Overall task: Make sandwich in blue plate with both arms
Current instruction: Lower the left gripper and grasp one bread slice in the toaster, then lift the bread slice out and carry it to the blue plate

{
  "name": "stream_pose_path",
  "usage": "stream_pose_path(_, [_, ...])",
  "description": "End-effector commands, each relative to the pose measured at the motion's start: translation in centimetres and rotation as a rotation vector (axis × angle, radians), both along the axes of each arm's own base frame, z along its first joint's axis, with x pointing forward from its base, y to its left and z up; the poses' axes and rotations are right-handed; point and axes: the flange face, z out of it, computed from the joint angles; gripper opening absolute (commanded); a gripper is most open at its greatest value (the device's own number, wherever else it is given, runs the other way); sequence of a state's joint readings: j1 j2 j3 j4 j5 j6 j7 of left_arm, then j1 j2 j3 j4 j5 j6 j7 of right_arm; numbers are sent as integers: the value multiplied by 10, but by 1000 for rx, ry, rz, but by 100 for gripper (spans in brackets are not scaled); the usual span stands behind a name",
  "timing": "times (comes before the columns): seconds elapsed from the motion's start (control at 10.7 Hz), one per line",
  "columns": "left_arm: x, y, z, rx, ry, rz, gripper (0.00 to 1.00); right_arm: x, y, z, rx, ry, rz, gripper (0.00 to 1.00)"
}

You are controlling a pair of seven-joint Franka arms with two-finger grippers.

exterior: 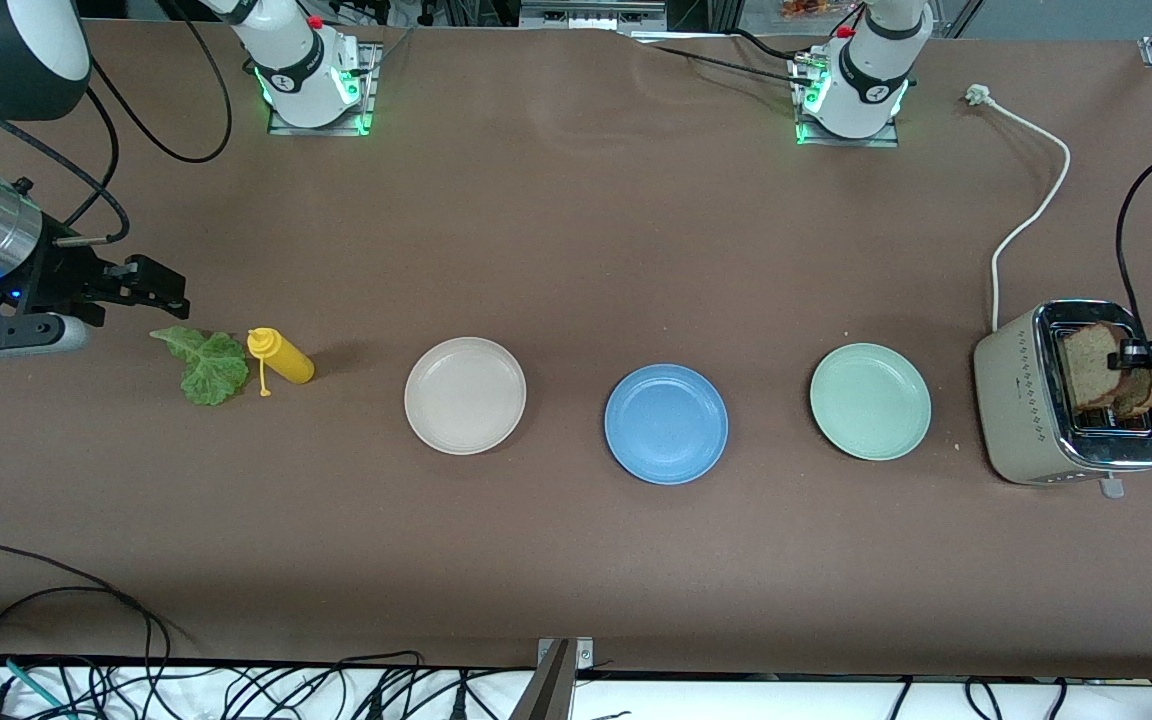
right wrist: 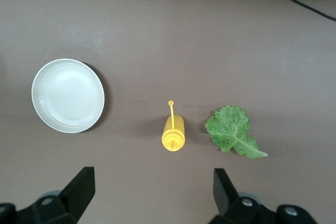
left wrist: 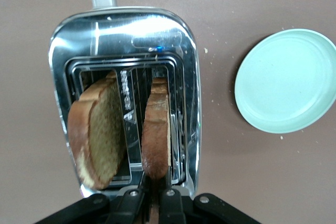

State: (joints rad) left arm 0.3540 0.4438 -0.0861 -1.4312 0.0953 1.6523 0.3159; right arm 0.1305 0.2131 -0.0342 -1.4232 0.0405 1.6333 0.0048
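While the blue plate sits bare between the cream-white plate and the mint-green plate, nothing of the sandwich is on it yet: both bread slices stand in the slots of the chrome toaster at the left arm's end of the table, and the lettuce leaf lies flat at the right arm's end, just beside the yellow squeeze bottle

The left gripper is clenched on the top edge of one bread slice, the one standing upright in its slot; the other bread slice leans in the neighbouring slot, untouched. Toasted bread is light and stiff but crumbly, so a pinch on the darker crust, as here, looks safer than on the soft middle, and a straight lift should keep it from snagging the slot

The right gripper hangs released, jaws wide, over the table by the bottle and the leaf, waiting. The lettuce is thin, limp and crinkled; its thicker stem end looks like the best place to nip it, since the frilled edge would likely tear or fold
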Motion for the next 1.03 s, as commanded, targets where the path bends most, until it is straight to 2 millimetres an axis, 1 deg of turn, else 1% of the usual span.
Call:
stream_pose_path(0.0, [-20, -4, 47, -2, -3, -13, 0, -4, 0, 2, 6, -2, -8, 100])
stream_pose_path(0.37, [-39, -11, 92, 8, -8, -11, 0, -4, 0, 2, 6, -2, -8, 100])
stream_pose_path(0.47, [-45, -13, 107, 13, -16, -10, 0, -4, 0, 2, 6, -1, -8, 100])
stream_pose_path(0.56, [-49, -17, 115, 14, -17, -13, 0, -4, 0, 2, 8, -2, -8, 100])
stream_pose_path(0.75, [-49, -27, 123, 15, -27, -29, 0, -4, 0, 2, 8, -2, -8, 100])
stream_pose_path(0.93, [-48, -35, 126, 14, -30, -40, 0, -4, 0, 2, 8, -2, -8, 100])
